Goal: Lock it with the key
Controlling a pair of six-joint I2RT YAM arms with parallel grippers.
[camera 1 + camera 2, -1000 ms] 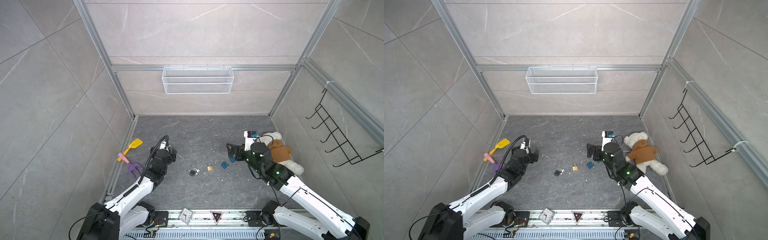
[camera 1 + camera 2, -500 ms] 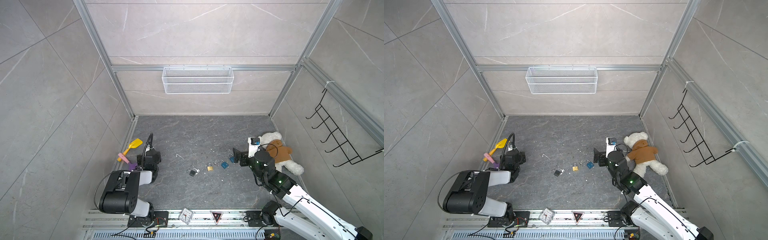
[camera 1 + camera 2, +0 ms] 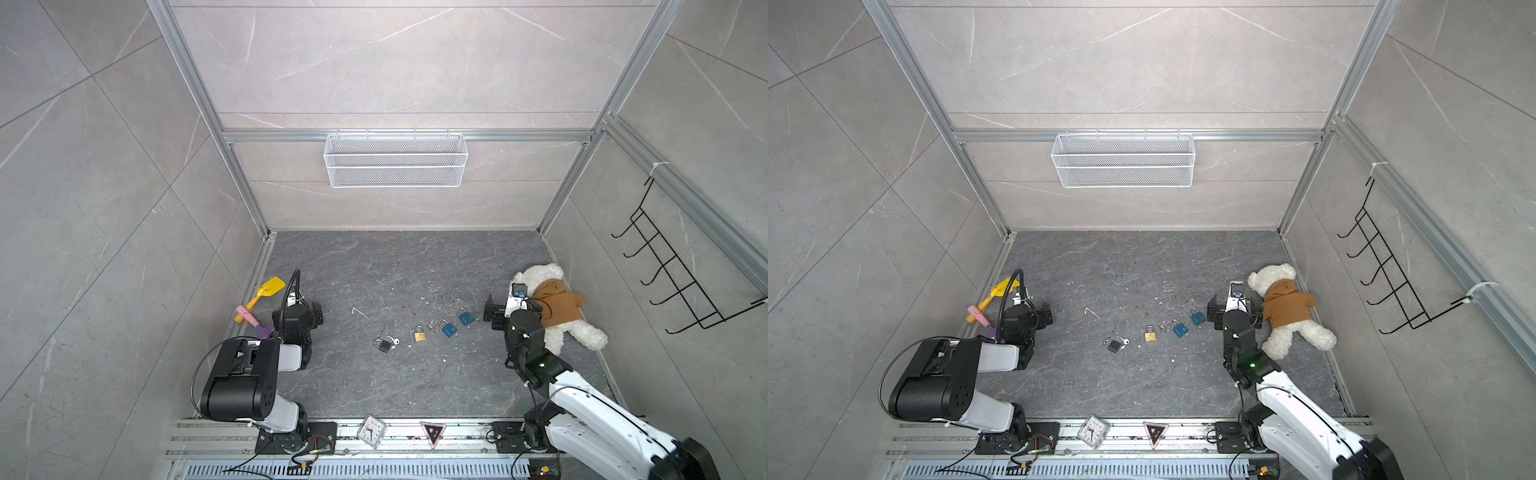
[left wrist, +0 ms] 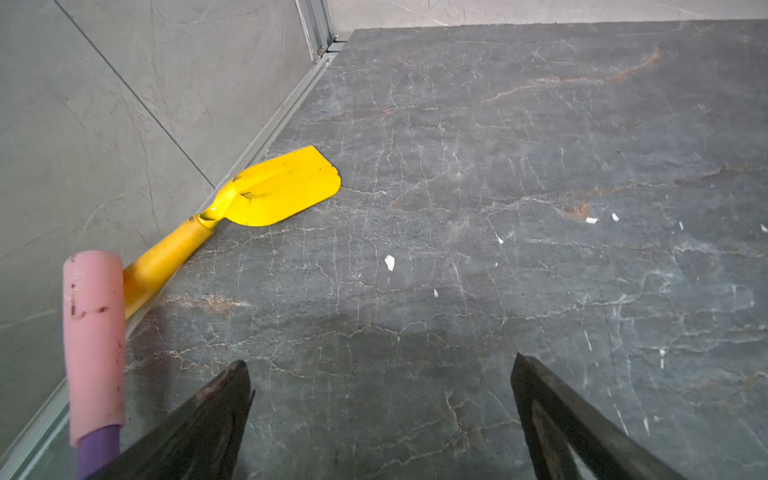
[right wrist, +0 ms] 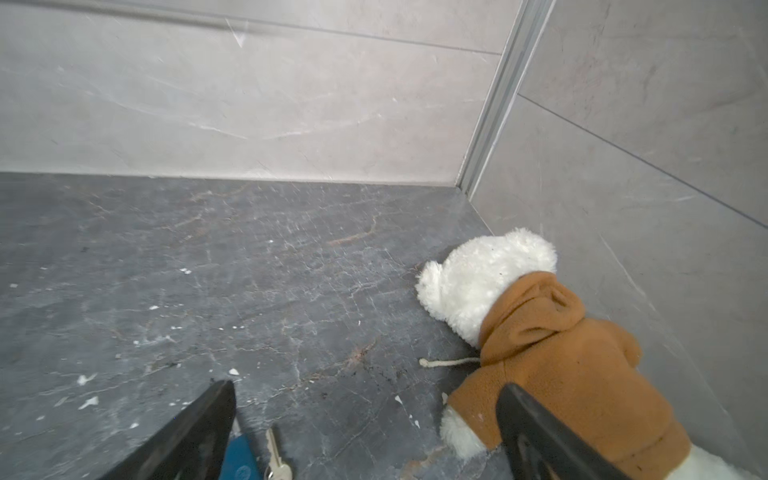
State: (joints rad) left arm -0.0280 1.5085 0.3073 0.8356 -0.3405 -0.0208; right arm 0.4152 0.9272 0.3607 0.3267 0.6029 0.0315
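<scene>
Jaws on both arms stand spread wide, grasping nothing: the left jaws hang over the dark grey stone desk (image 4: 498,166), near a yellow toy shovel (image 4: 282,187); the right jaws sit just beside a white teddy bear in a brown hoodie (image 5: 561,353). Between the arms lie a black padlock (image 3: 383,345) with a silver key (image 3: 394,340) at its side, a brass padlock (image 3: 420,334), a blue padlock (image 3: 449,328) and a second blue padlock (image 3: 466,317).

The 2 top views look steeply down from high up, sharing the whole floor (image 3: 415,374). Each wrist camera sits low and close: left faces the yellow shovel (image 4: 282,187), right the teddy bear (image 5: 561,353).
</scene>
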